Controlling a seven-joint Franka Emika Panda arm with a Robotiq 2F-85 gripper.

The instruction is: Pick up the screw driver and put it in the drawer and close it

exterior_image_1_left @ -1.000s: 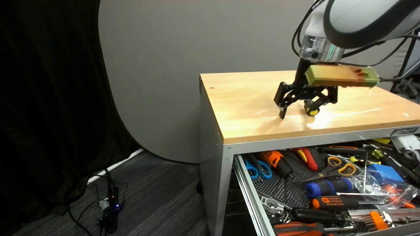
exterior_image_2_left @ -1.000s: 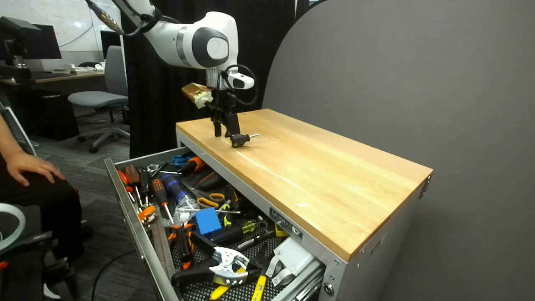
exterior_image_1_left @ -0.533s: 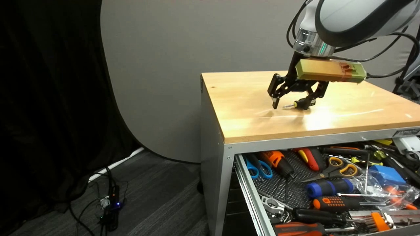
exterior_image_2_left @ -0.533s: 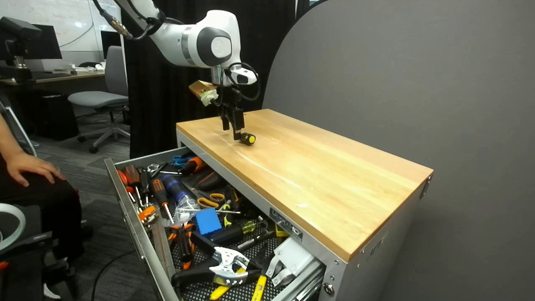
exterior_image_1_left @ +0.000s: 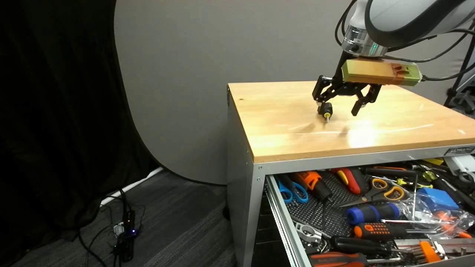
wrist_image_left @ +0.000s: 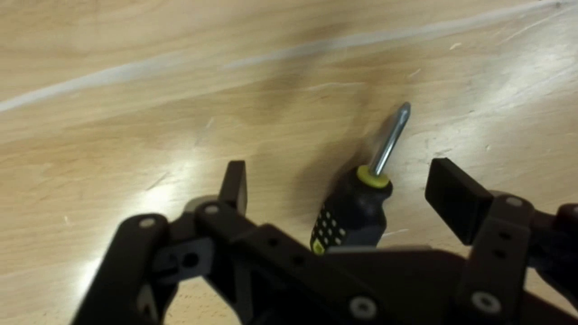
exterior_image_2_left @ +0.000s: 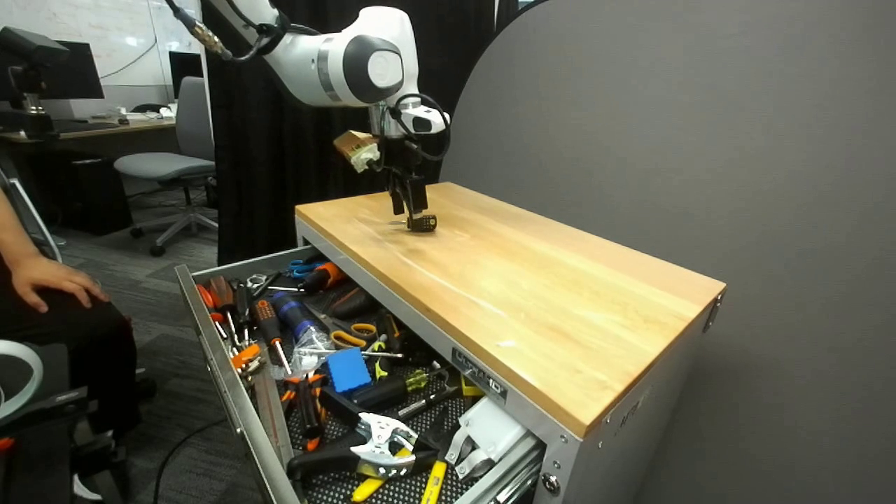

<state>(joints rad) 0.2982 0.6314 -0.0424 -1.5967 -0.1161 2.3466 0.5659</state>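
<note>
The tool (exterior_image_1_left: pixel 337 112) had its two fingers spread wide apart, just above the wooden tabletop (exterior_image_2_left: pixel 532 301). In the wrist view, the small black and yellow screwdriver (wrist_image_left: pixel 356 203) lay on the tabletop between those fingers, with its tip pointing away from the tool. Lower than the tool, the drawer (exterior_image_2_left: pixel 229 378) stood pulled out, with a blue block (exterior_image_2_left: pixel 348 369) inside.

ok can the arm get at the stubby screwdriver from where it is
Likely yes: the gripper hangs open above the wood top, and the wrist view shows the screwdriver between its fingers with no other tool there; it may need lowering first.
</note>
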